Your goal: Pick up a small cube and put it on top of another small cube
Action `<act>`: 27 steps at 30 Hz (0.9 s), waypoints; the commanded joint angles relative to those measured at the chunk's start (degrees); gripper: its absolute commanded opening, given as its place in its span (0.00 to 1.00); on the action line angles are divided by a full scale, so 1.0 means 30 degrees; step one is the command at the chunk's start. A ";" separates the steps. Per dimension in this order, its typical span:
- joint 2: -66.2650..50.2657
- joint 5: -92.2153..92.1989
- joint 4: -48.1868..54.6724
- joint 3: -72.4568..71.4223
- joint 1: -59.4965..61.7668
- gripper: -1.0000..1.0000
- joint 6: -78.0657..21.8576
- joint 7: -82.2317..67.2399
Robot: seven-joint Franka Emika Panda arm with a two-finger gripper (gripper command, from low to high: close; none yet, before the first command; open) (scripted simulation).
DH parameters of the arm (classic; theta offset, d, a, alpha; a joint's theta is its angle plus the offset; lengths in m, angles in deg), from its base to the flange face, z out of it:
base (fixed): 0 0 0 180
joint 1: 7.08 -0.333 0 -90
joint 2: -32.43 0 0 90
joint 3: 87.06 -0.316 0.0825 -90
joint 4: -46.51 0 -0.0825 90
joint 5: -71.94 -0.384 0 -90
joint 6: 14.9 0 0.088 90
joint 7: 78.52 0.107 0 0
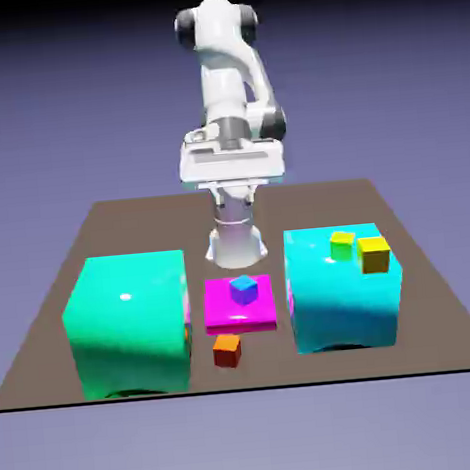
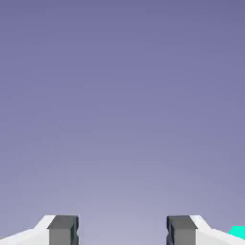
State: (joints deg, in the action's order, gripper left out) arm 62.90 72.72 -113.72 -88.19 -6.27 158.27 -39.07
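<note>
The small orange-red cube (image 1: 227,350) lies on the brown table near its front edge, between the two big blocks. The other small cube, golden-yellow (image 1: 374,254), sits on top of the big cyan block (image 1: 345,300) at the exterior view's right. My gripper (image 1: 233,186) hangs high over the table's far side, well above and behind both cubes. In the hand view the gripper (image 2: 122,234) is open, its grey fingertips (image 2: 63,229) wide apart with only backdrop between them. Neither cube appears in the hand view.
A big teal block (image 1: 126,324) stands at the exterior view's left. A magenta slab (image 1: 221,305) between the blocks carries a tiny blue cube (image 1: 244,290). A lime-green cube (image 1: 342,244) sits beside the yellow one. A teal sliver (image 2: 238,231) shows at the hand view's corner.
</note>
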 commanded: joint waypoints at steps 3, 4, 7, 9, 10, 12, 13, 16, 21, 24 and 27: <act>-0.1815 0.0649 0.0637 -0.0944 0.1243 0.50 -0.0701 -0.2493; -0.2420 0.0865 0.0849 -0.1259 0.1658 0.50 -0.0934 -0.3323; -0.4234 0.1514 0.1485 -0.2203 0.2901 0.50 -0.1635 -0.5815; -0.5444 0.1946 0.1909 -0.2833 0.3729 0.50 -0.2102 -0.7476; -0.6048 0.2162 0.2121 -0.3147 0.4144 0.50 -0.2335 -0.8307; -0.7258 0.2595 0.2545 -0.3777 0.4972 0.50 -0.2802 -0.9968; -0.7863 0.2811 0.2757 -0.4091 0.5387 0.50 -0.3036 -1.0799; -0.9677 0.3459 0.3394 -0.5035 0.6629 0.50 -0.3736 -1.3291; -1.2701 0.4540 0.4454 -0.6609 0.8701 0.50 -0.4904 -1.7444; -1.4515 0.5189 0.5090 -0.7553 0.9944 0.50 -0.5605 -1.9935; -1.4879 0.4771 0.5180 -0.7015 0.9353 0.50 -0.5450 -2.0475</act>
State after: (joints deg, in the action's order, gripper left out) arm 18.26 87.04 -98.18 -109.24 21.79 141.91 -100.49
